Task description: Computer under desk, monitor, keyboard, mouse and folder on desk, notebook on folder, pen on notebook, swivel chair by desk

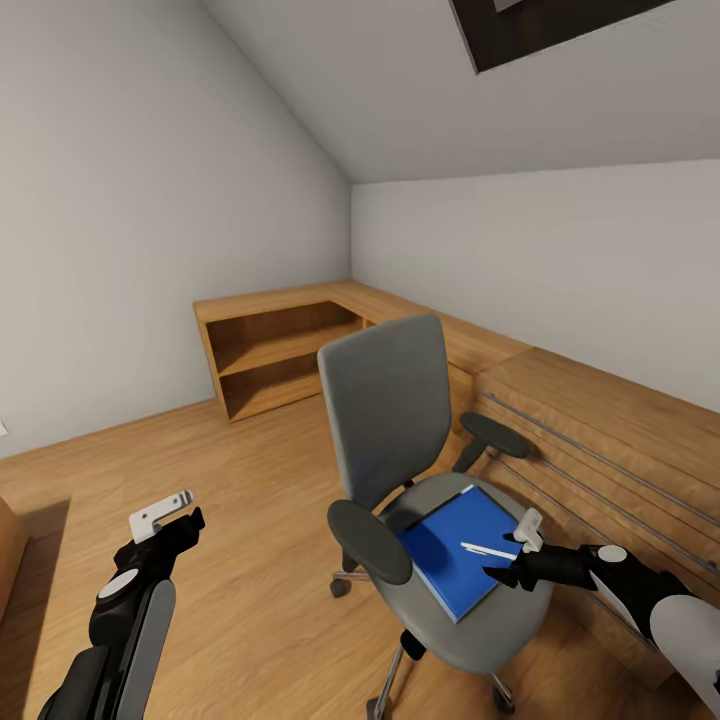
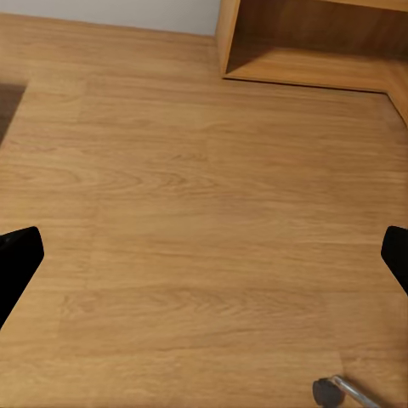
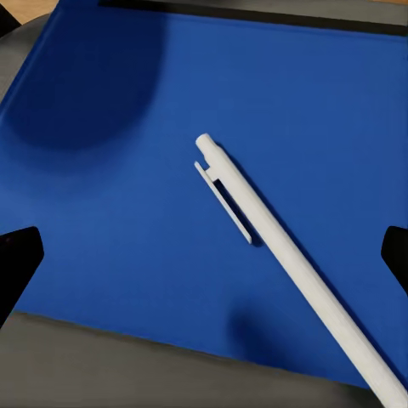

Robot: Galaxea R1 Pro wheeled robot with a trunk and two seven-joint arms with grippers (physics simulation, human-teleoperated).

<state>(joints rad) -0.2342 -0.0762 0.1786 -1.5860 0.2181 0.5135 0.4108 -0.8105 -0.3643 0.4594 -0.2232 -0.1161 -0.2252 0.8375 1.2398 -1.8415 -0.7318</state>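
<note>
Progress: early, by my reading. The folder [image 1: 462, 550] lies flat on the seat of the swivel chair [image 1: 400, 420], not yet moved to any counter; the pen [image 1: 488, 550] lies on top of the folder.
Left to do: folder, notebook and pen stack, and placing the chair. The state of the other items cannot be judged from here.
Right gripper [image 1: 512, 558]: jaws apart, nothing between them. It hovers close over the folder, and the pen lies diagonally in the open span between the two dark fingertips [image 3: 17, 263] as the right wrist view shows it.
Left gripper [image 1: 168, 518]: jaws apart, empty, held over bare wooden floor [image 2: 204, 212], well apart from the chair; one chair castor [image 2: 323, 392] sits just at the far edge of its reach.
Folder surface: matte bright blue, flat, rectangular, crisp edge against the grey seat [image 3: 127, 374].
Pen: slim smooth white barrel with a clip near one end [image 3: 223, 197]; round, likely to roll if nudged.
Chair: grey padded back and seat, black oval armrests [image 1: 370, 542], chrome legs.
Surroundings: low light-wood shelving [image 1: 285, 355] running into the corner under a sloped ceiling; plain pale walls.
</note>
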